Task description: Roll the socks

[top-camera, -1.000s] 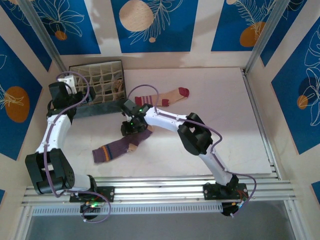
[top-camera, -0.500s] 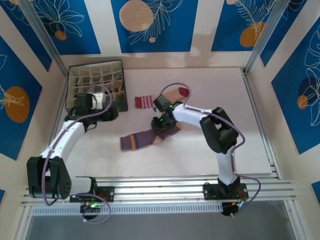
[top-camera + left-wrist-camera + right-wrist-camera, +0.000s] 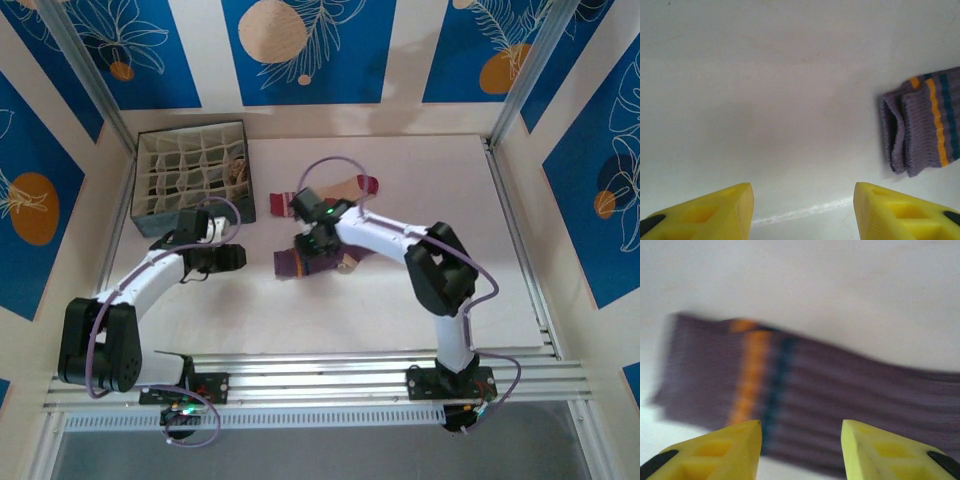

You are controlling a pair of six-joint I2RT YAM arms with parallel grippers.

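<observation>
Yellow fingers (image 3: 715, 215): hard plastic wedges with hollow cells are seen on both grippers.
Left gripper (image 3: 802, 194): the jaws are parted and nothing is held. Bare table (image 3: 420, 300) is seen under them.
Right gripper (image 3: 801, 426): the jaws are parted low over the purple sock (image 3: 805, 385). No cloth is seen pinched, but this view is blurred.
Risk at the grip: if only the top layer of the knit is caught, the sock may be stretched instead of rolled.
Risk at the cuff (image 3: 905, 135): it lies to the right of the left gripper, apart from it. If it is not pinned, the sock can be dragged over the smooth table and the roll will come loose.
Risk between arms: both grippers are near one small sock, so a collision is possible.
Purple sock, place: mid-table, flat, partly covered by the right gripper in the top view.
Purple sock, material: soft, limp ribbed knit, with orange and teal stripes near the cuff. The cuff mouth is slightly open.
Striped sock (image 3: 345, 186): tan with a dark-red toe. It is laid flat behind the right arm and is not rolled.
Box (image 3: 190, 212): a gridded organiser with thin pale dividers and a dark wall, at the far left.
Table, material: white, matte and smooth.
</observation>
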